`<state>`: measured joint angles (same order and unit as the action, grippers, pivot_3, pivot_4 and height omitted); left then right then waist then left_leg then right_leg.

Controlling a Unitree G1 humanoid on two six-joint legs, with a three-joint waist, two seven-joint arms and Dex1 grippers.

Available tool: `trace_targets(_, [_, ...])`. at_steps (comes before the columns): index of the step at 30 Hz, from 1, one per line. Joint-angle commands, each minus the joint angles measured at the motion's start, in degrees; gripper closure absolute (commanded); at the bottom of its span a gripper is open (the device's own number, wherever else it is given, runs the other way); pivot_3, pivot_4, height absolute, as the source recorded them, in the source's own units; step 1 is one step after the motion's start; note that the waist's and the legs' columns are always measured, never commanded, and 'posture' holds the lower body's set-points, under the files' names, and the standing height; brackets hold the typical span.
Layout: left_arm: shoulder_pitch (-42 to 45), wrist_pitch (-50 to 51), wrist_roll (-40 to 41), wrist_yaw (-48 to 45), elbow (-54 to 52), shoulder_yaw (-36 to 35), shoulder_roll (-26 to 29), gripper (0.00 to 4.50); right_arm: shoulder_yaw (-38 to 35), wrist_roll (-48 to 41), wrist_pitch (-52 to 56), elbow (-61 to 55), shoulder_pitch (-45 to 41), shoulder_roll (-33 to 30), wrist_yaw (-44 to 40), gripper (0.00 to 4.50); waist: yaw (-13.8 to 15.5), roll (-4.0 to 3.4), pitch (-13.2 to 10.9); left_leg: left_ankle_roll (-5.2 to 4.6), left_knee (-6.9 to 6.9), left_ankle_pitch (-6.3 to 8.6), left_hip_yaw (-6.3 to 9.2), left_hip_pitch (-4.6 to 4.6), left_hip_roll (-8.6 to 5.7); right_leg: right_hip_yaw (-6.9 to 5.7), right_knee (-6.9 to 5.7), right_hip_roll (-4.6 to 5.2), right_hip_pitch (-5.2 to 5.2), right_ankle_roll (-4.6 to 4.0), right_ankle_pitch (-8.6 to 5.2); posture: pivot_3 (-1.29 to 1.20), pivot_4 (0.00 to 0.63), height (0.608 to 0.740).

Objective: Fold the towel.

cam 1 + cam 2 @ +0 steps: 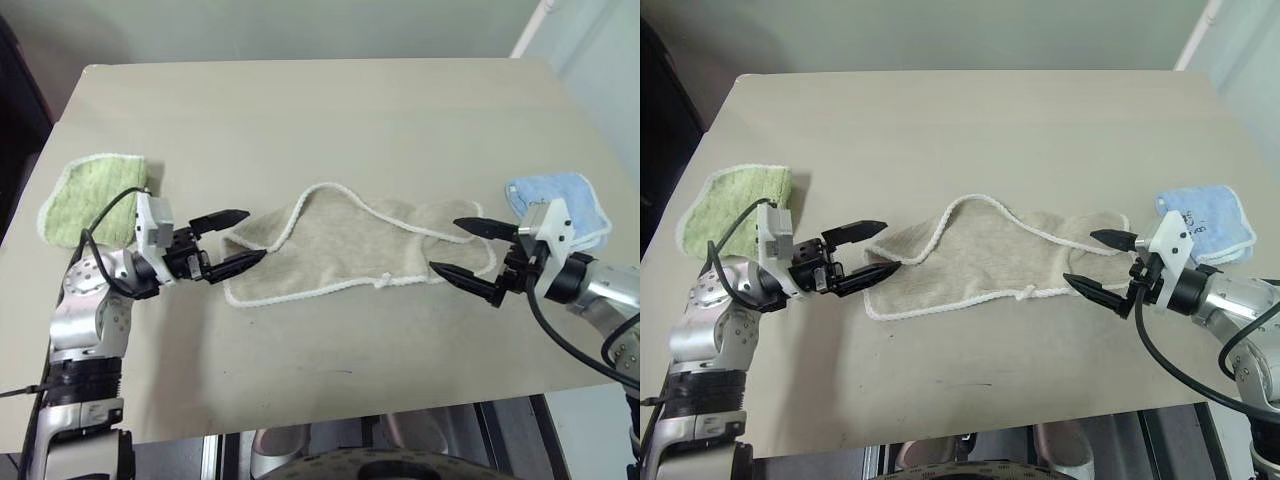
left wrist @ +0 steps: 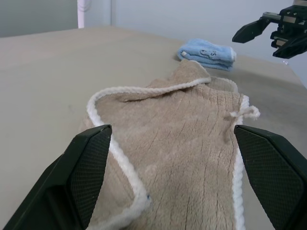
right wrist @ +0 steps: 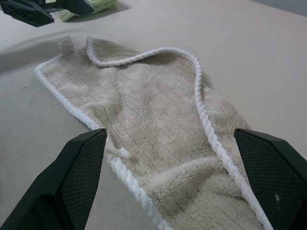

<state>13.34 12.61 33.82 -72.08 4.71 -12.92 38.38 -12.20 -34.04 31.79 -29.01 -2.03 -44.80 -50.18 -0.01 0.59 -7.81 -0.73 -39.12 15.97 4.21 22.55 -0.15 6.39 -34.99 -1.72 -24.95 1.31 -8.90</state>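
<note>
- Here the towel (image 1: 350, 250) lies loosely crumpled in the middle of the table (image 1: 300, 110), its long axis running left to right, so that one short end faces each arm.
- The left gripper (image 1: 232, 240) sits at the towel's left end, fingers spread wide, one fingertip above the cloth edge and the other near the far left corner; nothing is pinched.
- The right gripper (image 1: 462, 250) stands at the right end, also spread wide and empty, its fingertips bracketing the towel's right edge.
- Each arm is nearest its own end; neither has the advantage for the whole cloth, so a two-handed grasp looks likely.
- Both grippers point inward along the towel's length, roughly level with the tabletop, the right one tipped slightly down.
- The far edge is already turned over on itself, with the white edging (image 3: 199, 91) curling across the pile, and the small loop (image 1: 383, 280) sits on the near edge.
- The green towel (image 1: 95, 195) lies folded just behind the left arm, the blue towel (image 1: 565, 200) behind the right; both are clear of the beige cloth.
</note>
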Motion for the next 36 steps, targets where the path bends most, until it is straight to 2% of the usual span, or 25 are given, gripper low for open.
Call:
trace_targets(1, [0.6, -0.1, 0.2, 0.0, -1.5, 0.4, -0.1, 0.07, -1.1, -0.7, -0.4, -1.9, 0.6, -0.4, 0.2, 0.00, 0.0, 0.00, 0.0, 0.00, 0.00, 0.00, 0.00, 0.00, 0.00, 0.00, 0.00, 0.00, 0.00, 0.00, 0.00, 0.00, 0.150, 0.740])
trace_targets(11, [0.8, 0.1, 0.1, -0.5, -1.9, 2.5, -0.9, 0.07, -1.8, 1.9, -2.3, 0.3, 0.2, -1.0, 1.2, 0.00, 0.0, 0.00, 0.0, 0.01, 0.00, 0.01, 0.00, 0.00, 0.00, 0.00, 0.00, 0.00, -0.01, -0.02, 0.01, 0.00, 0.150, 0.740])
trace_targets(19, [2.0, -4.3, -1.5, -2.6, 2.3, 4.0, -3.5, 0.07, 1.3, 15.6, -12.6, 10.0, -2.1, 0.0, 6.3, 0.00, 0.0, 0.00, 0.0, -0.02, -0.04, 0.04, 0.00, 0.00, 0.00, 0.00, 0.00, 0.05, -0.01, -0.01, 0.06, 0.00, 0.150, 0.740])
trace_targets(24, [1.0, -6.1, -2.3, -2.9, 2.8, 5.1, -5.0, 0.07, 2.5, 19.8, -17.8, 13.7, -2.1, -0.9, 5.3, 0.00, 0.0, -0.03, 0.0, -0.03, 0.03, 0.04, 0.00, 0.00, 0.02, -0.02, -0.01, 0.05, -0.07, -0.03, 0.07, 0.00, 0.150, 0.740])
trace_targets(27, [0.9, -7.0, -2.6, -3.4, 3.7, 5.5, -5.8, 0.07, 5.6, 24.8, -22.7, 17.6, -2.6, -1.6, 5.2, 0.00, 0.0, -0.02, 0.0, -0.03, 0.00, 0.05, 0.00, 0.00, 0.02, -0.02, 0.03, 0.05, -0.03, 0.00, 0.09, 0.00, 0.150, 0.740])
trace_targets(36, [-0.1, -8.4, -3.5, -2.4, 3.2, 6.1, -7.2, 0.07, 11.3, 35.3, -34.4, 34.6, -11.1, 0.1, 9.5, 0.00, -0.1, -0.09, 0.0, -0.08, -0.05, 0.03, 0.00, -0.05, 0.03, -0.01, 0.03, 0.05, -0.01, 0.14, 0.32, 0.00, 0.150, 0.740])
